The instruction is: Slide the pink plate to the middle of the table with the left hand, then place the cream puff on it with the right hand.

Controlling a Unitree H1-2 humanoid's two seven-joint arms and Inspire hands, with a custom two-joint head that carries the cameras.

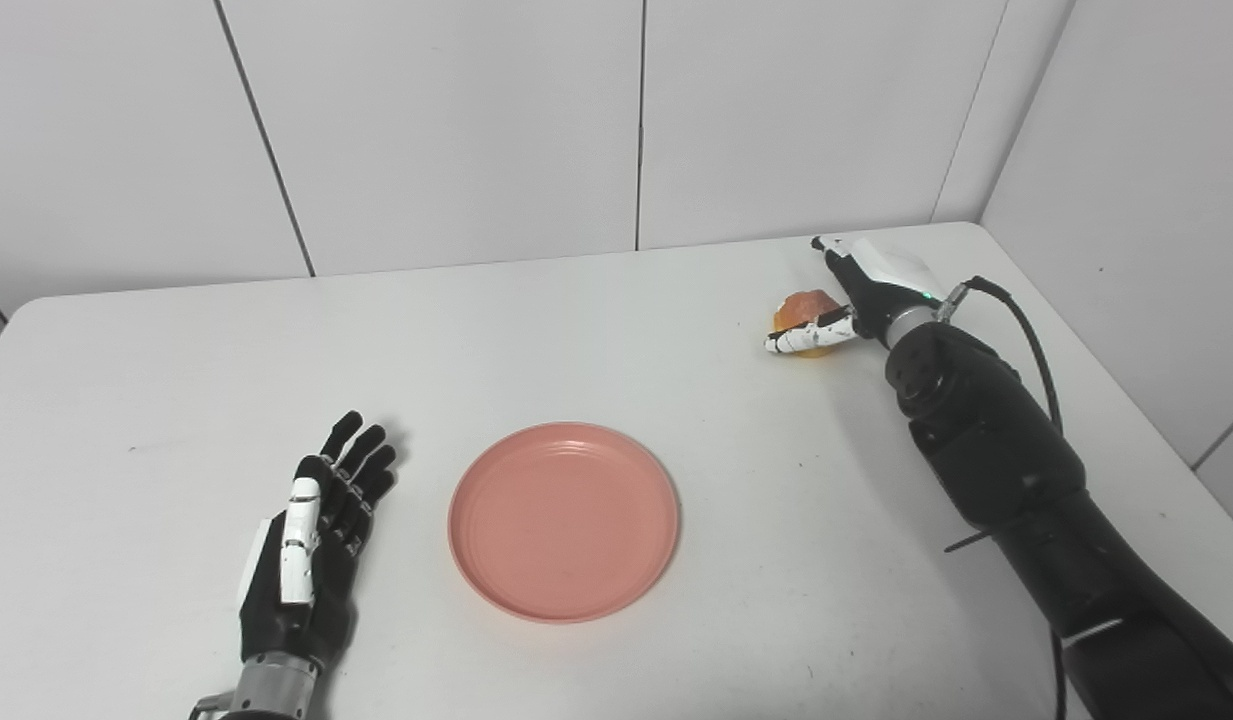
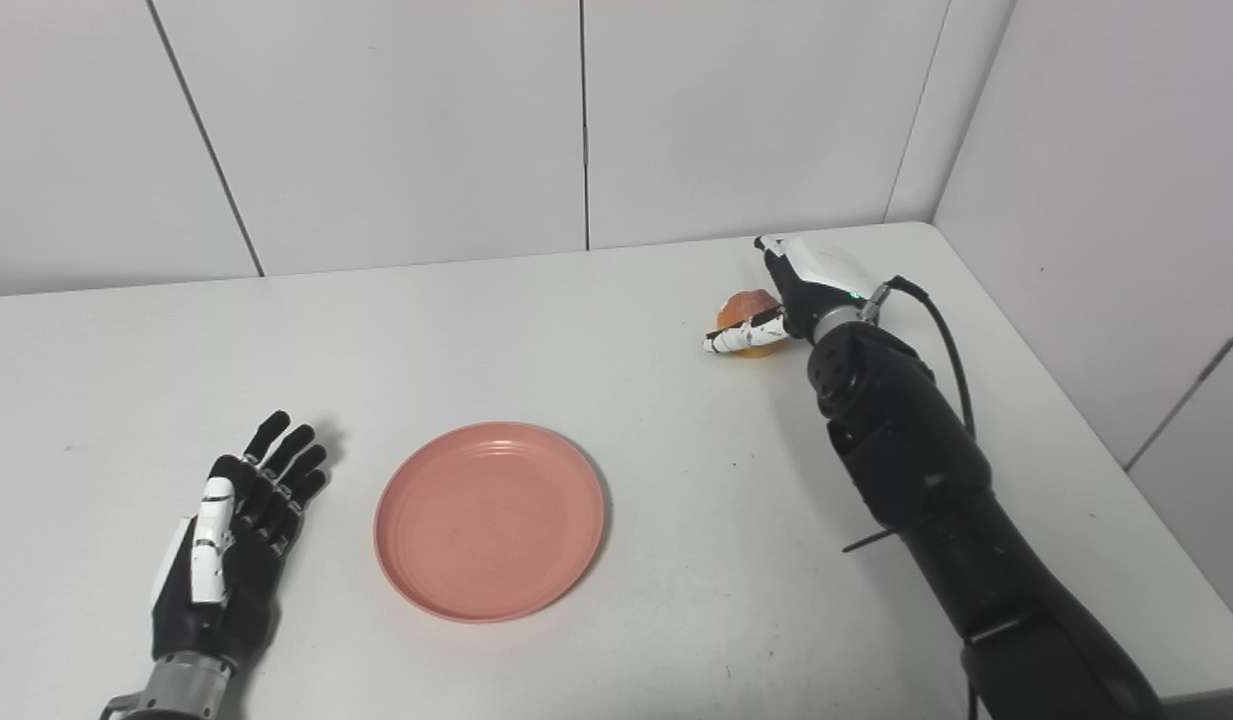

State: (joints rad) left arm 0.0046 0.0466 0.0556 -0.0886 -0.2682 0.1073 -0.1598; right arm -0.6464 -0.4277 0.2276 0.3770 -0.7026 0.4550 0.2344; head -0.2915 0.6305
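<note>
— Left eye view: pink plate (image 1: 564, 520) sits mid-table with nothing in it; my left hand (image 1: 311, 545) lies beside it, fingers spread.

— And the cream puff (image 2: 748, 312)?

— Far right — my right hand (image 2: 776, 300) cups it; whether it grips, I can't tell. Right eye view adds nothing.
</note>
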